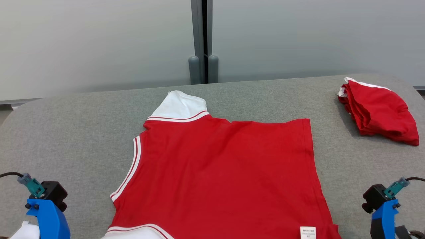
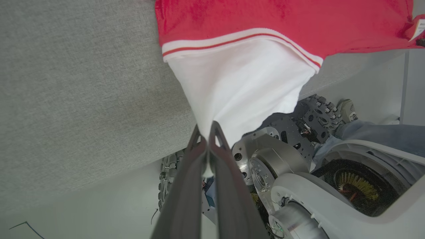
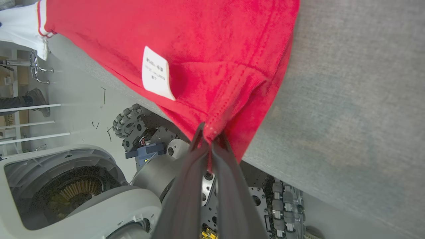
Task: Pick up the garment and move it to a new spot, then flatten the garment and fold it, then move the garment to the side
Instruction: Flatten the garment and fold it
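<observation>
Head view: one spread garment [image 1: 215, 166], one folded pile [image 1: 378, 109], one table [image 1: 66, 132].

garment [image 1: 215, 166] on table [image 1: 66, 132], folded pile [image 1: 378, 113] right

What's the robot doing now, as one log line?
garment: spread on table | left pincer: shut on white sleeve | right pincer: shut on red hem
</observation>
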`<state>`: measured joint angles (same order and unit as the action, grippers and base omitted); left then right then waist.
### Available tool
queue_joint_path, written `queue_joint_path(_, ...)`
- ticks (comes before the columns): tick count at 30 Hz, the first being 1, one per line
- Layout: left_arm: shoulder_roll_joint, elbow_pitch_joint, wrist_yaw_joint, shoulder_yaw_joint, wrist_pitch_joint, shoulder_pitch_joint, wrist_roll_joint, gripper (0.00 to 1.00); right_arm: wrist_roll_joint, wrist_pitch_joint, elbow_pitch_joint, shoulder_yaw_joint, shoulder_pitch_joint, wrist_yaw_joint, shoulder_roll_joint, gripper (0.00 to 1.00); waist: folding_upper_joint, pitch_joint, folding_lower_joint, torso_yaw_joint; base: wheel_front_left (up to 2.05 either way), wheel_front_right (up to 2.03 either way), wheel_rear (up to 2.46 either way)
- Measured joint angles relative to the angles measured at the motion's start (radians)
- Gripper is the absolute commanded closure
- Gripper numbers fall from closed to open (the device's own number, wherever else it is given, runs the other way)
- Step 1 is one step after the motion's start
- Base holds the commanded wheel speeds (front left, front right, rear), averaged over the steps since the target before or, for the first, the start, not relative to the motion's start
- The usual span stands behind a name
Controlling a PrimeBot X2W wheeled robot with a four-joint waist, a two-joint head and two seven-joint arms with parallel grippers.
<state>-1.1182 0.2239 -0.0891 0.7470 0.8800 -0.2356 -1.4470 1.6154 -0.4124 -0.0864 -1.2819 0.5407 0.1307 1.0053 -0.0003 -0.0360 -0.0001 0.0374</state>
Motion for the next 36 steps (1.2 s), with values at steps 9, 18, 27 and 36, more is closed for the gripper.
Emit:
queue_joint_path(9, -0.011, 0.072, -0.034, -0.043, 0.012, -0.039, -0.019, 1.0, 0.029, -0.058, -0.023, 0.005, 0.043, 0.0, 0.008, 1.0, 0.0003, -0.027, 0.0002, 0.023, 0.0, 0.0, 0.0)
queue_joint_path(18, 0.151, -0.101, -0.016, -0.031, 0.106, -0.258, 0.034, 1.0, 0.097, -0.09, -0.145, 0.047, 0.162, 0.0, -0.087, 1.0, 0.0005, -0.077, 0.0002, 0.039, 0.0, 0.0, 0.0)
queue_joint_path(27, 0.321, -0.365, 0.017, -0.01, 0.105, -0.441, 0.105, 1.0, 0.119, -0.123, -0.382, 0.057, 0.276, 0.0, -0.211, 1.0, 0.0006, -0.133, 0.0003, 0.069, 0.0, 0.0, 0.0)
queue_joint_path(36, 0.435, -0.584, 0.076, 0.011, 0.04, -0.499, 0.147, 0.0, 0.108, -0.076, -0.478, 0.078, 0.318, 0.0, -0.323, 0.0, 0.0005, -0.155, 0.0002, 0.081, 0.0, 0.0, 0.0)
